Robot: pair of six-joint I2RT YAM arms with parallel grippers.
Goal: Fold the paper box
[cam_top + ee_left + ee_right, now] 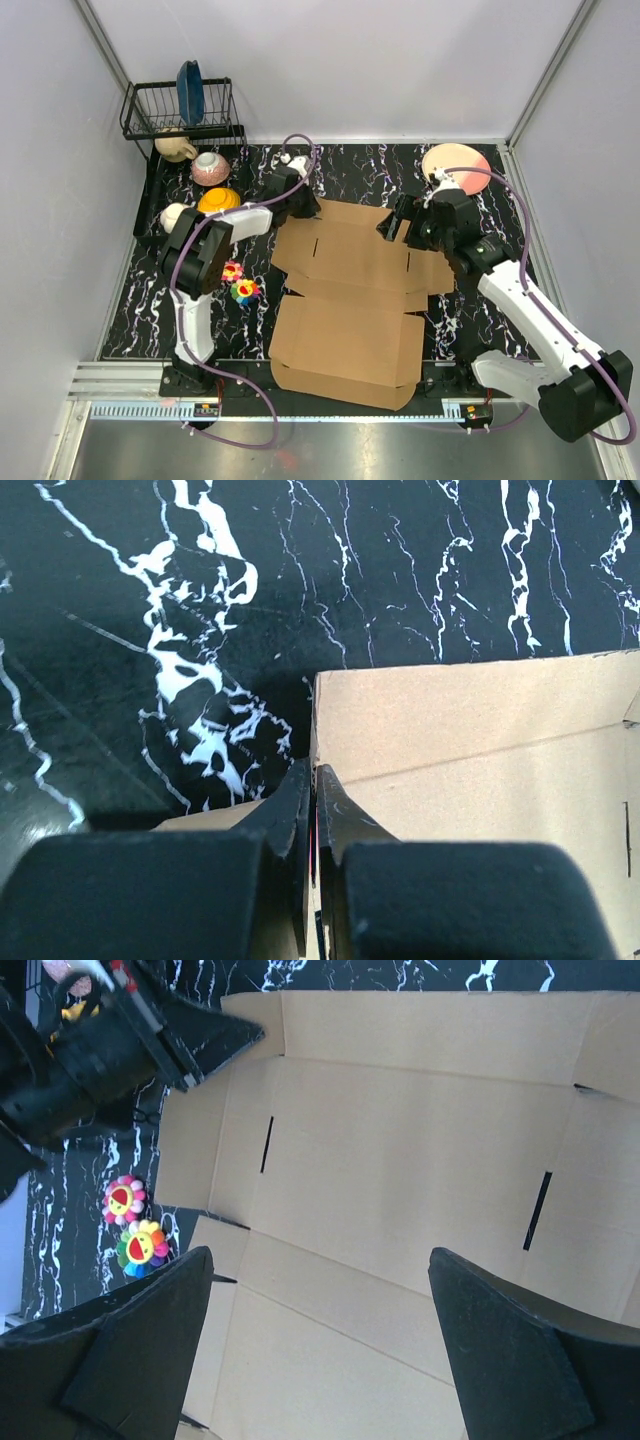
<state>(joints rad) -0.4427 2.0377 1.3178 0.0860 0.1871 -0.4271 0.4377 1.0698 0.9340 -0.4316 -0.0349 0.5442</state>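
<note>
Black marble table (350, 170), pale grey walls (350, 70)

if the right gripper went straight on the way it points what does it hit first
The paper box. The right gripper, jaws open, points down at the box's flat middle panel, and nothing shows in between. How far above the cardboard it hangs is unclear from these views.
</note>
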